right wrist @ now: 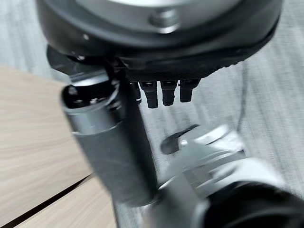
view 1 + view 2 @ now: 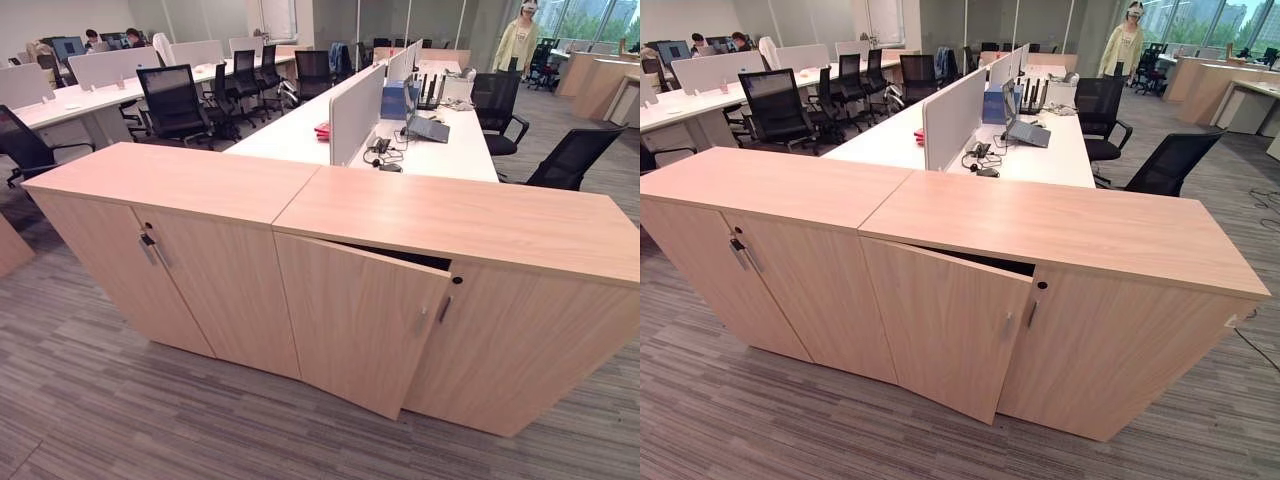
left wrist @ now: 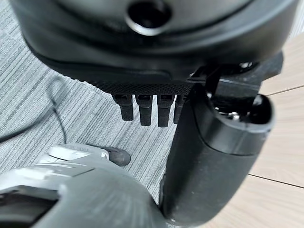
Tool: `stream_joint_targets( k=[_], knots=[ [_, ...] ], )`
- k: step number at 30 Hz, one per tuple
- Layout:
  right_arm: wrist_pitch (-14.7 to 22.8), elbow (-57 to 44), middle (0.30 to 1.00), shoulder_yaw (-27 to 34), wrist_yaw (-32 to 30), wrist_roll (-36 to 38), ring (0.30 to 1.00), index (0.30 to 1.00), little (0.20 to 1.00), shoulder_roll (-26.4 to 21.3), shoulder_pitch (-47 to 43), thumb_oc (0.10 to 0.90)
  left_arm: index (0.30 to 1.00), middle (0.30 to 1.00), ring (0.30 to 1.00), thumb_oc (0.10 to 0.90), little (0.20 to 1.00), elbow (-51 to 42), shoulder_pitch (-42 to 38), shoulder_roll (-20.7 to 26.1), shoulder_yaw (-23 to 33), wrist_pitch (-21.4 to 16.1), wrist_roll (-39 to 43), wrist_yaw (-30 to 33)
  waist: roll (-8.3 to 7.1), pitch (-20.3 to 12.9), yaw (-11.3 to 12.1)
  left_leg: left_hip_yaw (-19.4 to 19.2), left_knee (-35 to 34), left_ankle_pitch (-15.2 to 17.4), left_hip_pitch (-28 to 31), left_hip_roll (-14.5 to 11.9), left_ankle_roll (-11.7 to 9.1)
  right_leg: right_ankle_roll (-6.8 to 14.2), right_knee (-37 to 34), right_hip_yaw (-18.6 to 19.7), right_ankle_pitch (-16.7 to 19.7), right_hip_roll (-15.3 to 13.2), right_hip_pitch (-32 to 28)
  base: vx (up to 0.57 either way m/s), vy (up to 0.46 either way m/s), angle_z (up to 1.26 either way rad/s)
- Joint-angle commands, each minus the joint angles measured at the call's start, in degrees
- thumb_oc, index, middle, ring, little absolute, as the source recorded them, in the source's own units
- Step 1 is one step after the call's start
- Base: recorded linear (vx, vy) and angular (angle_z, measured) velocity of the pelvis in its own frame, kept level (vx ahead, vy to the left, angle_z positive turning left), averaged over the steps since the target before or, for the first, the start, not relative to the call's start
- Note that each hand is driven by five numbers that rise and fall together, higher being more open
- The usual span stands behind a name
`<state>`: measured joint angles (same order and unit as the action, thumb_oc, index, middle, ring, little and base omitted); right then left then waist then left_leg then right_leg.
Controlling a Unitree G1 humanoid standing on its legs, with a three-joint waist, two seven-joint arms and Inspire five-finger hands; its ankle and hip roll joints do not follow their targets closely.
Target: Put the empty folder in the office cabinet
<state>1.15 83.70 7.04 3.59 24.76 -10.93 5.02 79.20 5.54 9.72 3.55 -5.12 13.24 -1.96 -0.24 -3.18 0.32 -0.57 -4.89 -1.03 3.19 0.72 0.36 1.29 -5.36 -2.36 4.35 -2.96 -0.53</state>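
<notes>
Office cabinet [image 2: 470,225] stands across the grey carpet floor [image 2: 100,410], the right unit of two light wood units set end to end at a slight angle. You should note that its left door [image 2: 355,325] hangs ajar, swung out at the handle side with a dark gap showing along its top edge, while its right door [image 2: 520,345] sits flush. The neighbouring left unit [image 2: 170,185] has both doors closed, with a key [image 2: 147,240] in the lock where they meet. Both cabinet tops are bare. Your left hand [image 3: 142,80] hangs over the carpet just beside a wood panel [image 3: 285,118]; its fingers [image 3: 145,111] are straight and relaxed, the thumb [image 3: 209,161] stands apart, and it holds nothing. Your right hand [image 1: 161,52] hangs likewise, fingers [image 1: 168,92] slack, thumb [image 1: 111,147] apart, and it too grips nothing. Behind the cabinets a long white desk [image 2: 300,130] runs away from you, split by a grey divider [image 2: 355,110], with a laptop [image 2: 428,128] to the right of the divider and black chairs [image 2: 172,100] around. A person [image 2: 517,40] stands at the far right of the room.
</notes>
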Motion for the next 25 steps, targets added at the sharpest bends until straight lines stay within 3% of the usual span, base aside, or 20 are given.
stream_joint_targets(
  k=[1,7,14,25],
  knots=[
    [-0.04,3.26,0.900,-0.92,0.89,-4.08,0.900,0.900,0.900,-0.48,-4.39,0.800,0.900,0.900,0.900,0.800,0.900,3.29,-0.38,-3.32,-5.12,1.20,-4.16,-0.05,0.77,-0.30,0.79,1.10,-0.11,3.08,1.72,0.97,-0.62,0.89,0.36,-0.99,-2.60,1.51,-4.50,0.00,0.041,-0.19],
    [-0.89,3.94,0.900,-4.05,0.87,-5.80,0.900,0.900,0.900,-1.63,-5.46,0.800,0.900,0.900,0.900,0.800,0.900,-1.66,-5.92,-2.65,-11.34,0.66,-9.26,2.10,1.14,-0.66,0.00,0.31,-0.11,3.17,1.64,1.12,-0.40,0.95,0.36,-0.54,-2.24,1.49,-4.16,0.00,0.030,-0.08],
    [-0.90,3.00,0.900,-4.09,-0.23,-5.30,0.900,0.900,0.900,-3.14,-6.56,0.800,0.900,0.900,0.900,0.800,0.900,-11.50,-7.52,-2.49,-10.26,-0.91,-7.62,3.18,1.78,-0.41,-0.39,0.37,-0.11,3.35,1.82,1.52,-0.12,1.00,0.36,-0.39,-2.05,1.28,-4.08,0.00,0.019,-0.02],
    [-0.66,4.21,0.900,-3.26,-0.27,-5.58,0.900,0.900,0.900,-2.82,-6.07,0.800,0.900,0.900,0.900,0.800,0.900,-2.48,-3.38,-5.27,-7.33,-0.24,-3.28,-0.54,1.97,-1.39,-0.47,-0.37,-0.11,3.99,2.03,1.47,0.05,1.17,0.36,0.15,-1.84,1.20,-3.98,0.00,0.010,-0.05]
  ],
)
